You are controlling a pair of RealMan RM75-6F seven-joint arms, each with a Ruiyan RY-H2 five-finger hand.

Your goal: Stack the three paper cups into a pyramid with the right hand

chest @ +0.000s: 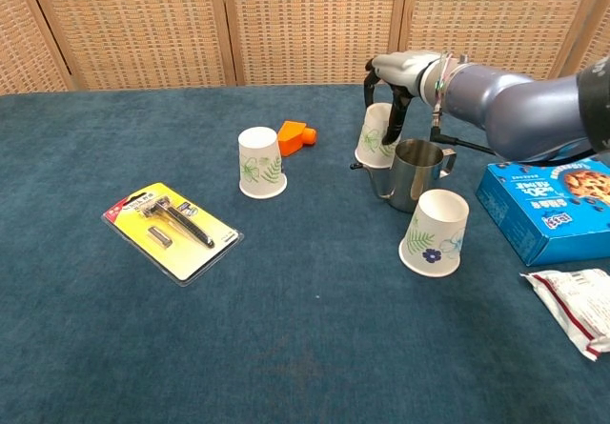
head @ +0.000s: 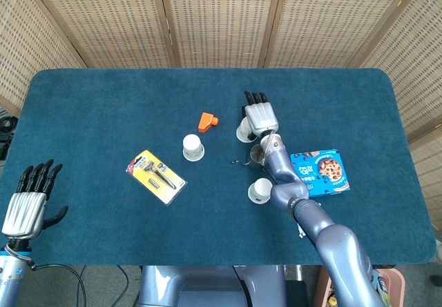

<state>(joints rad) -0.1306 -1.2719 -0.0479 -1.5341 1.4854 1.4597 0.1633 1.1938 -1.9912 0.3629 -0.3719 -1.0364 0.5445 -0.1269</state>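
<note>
From the head view, the right hand [head: 260,117] sits over the far paper cup [head: 243,132] with its fingers [head: 256,98] pointing away, though whether they grip it cannot be told here; a second cup [head: 193,147] stands left of it, a third cup [head: 260,190] nearer, and the left hand [head: 29,201] hovers over the blue table's near left corner with fingers spread, holding nothing. From the chest view, the right hand's fingers curl down around the far cup's top beside the steel pitcher [chest: 412,172], apparently clasping it.

Blue table [head: 103,100]: cups [chest: 261,162], jug [chest: 412,172], packets [chest: 172,222].
</note>
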